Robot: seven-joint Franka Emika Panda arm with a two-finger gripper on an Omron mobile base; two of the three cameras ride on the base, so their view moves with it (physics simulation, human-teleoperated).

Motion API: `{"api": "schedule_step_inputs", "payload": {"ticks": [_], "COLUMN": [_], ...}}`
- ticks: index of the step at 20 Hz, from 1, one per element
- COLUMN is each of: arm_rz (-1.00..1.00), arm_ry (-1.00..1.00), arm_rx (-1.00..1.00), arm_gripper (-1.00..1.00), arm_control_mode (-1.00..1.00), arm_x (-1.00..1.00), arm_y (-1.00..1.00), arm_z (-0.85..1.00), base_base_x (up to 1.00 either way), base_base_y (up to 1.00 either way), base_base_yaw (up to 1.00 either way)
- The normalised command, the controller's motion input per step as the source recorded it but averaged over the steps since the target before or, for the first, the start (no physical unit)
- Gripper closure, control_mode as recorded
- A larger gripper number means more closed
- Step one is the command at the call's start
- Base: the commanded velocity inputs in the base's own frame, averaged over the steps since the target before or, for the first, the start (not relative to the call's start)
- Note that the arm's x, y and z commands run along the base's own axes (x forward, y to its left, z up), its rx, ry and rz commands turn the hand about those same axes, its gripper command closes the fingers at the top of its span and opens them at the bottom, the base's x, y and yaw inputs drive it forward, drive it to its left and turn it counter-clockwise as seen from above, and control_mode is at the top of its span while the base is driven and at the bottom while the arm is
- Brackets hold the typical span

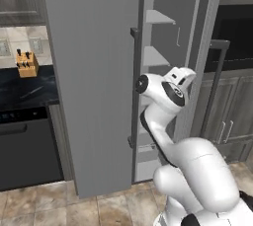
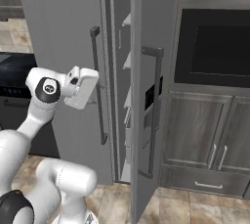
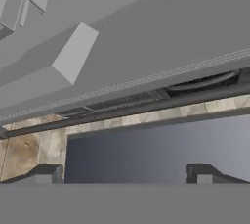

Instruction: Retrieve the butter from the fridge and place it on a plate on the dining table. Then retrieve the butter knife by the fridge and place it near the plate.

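The fridge [image 1: 94, 82] stands ajar, the tool [image 3: 125, 174] spread wide and empty beside its door; butter, plate and knife all remain ahead

2 base views look forward and down from behind the arm, left and right, both sharing the fridge [image 1: 94, 87] with its right door ajar. Hand view sits close, rolled, against a fridge door edge.

The arm is bent at the elbow and raised beside the fridge [image 1: 94, 72] door; the gripper [image 3: 128, 174] is held wide open, nothing grasped.
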Motion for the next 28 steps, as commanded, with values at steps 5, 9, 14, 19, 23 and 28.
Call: {"api": "schedule_step_inputs", "payload": {"ticks": [5, 9, 14, 19, 23, 28], "arm_rz": [0.0, 0.0, 0.01, 0.02, 0.05, 0.05], "arm_ry": [0.11, 0.11, 0.14, 0.23, 0.28, 0.25], "arm_rx": [-0.02, 0.0, 0.0, -0.02, -0.01, 0.0], "arm_gripper": [-1.0, -1.0, -1.0, -1.0, -1.0, -1.0], "arm_control_mode": [-1.0, -1.0, -1.0, -1.0, -1.0, -1.0], "arm_x": [0.54, 0.42, 0.26, 0.38, 0.37, 0.35], "arm_y": [0.0, -0.04, -0.04, -0.1, -0.29, -0.17], "arm_z": [0.0, 0.0, 0.0, -0.02, -0.02, 0.0], "base_base_x": [0.0, 0.0, 0.0, 0.0, 0.0, 0.0], "base_base_y": [0.0, 0.0, 0.0, 0.0, 0.0, 0.0], "base_base_yaw": [0.0, 0.0, 0.0, 0.0, 0.0, 0.0]}}
